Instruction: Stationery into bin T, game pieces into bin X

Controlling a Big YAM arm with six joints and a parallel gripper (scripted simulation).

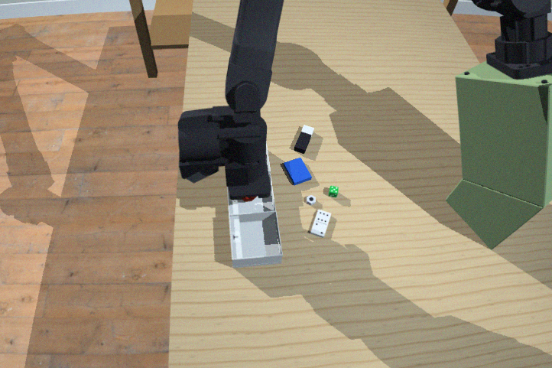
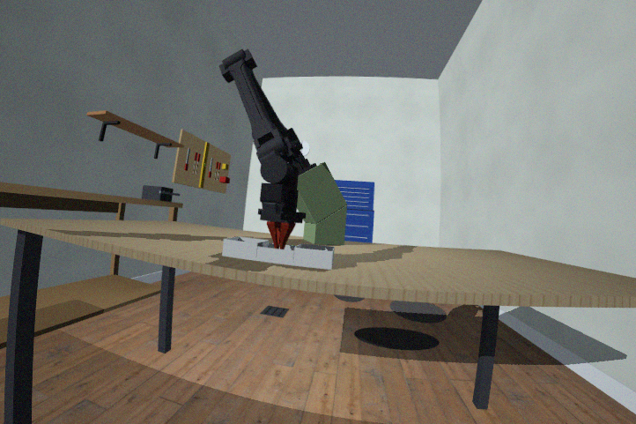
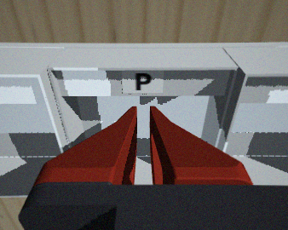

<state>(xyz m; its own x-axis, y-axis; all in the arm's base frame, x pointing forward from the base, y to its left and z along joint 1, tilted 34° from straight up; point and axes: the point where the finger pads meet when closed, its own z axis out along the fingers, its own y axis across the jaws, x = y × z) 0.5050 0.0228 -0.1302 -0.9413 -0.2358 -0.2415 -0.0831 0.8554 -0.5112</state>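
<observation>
Hand (image 1: 248,198) (image 2: 278,246) (image 3: 143,115) is pressed almost together, slim gap, nothing pinched. Tips are inside the P bin (image 1: 253,213) (image 2: 275,255) (image 3: 140,57), clear of its lettered wall in the wrist view. Looks like a nudge of the bin row from inside, my guess. If so: keep fingers narrow, ease onto a wall low down, push slow and level so nothing tips or slides off the counter (image 1: 249,328) (image 2: 410,280) (image 3: 161,21). If not, lift straight up before going sideways.

Sorting still to do, outward from the row: blue block (image 1: 297,170), small white piece with dark centre (image 1: 310,200), domino (image 1: 320,223), black-and-white eraser (image 1: 303,138), green die (image 1: 333,190). All on the counter. Eraser goes to T, domino and die to X; can't confirm the other two.
</observation>
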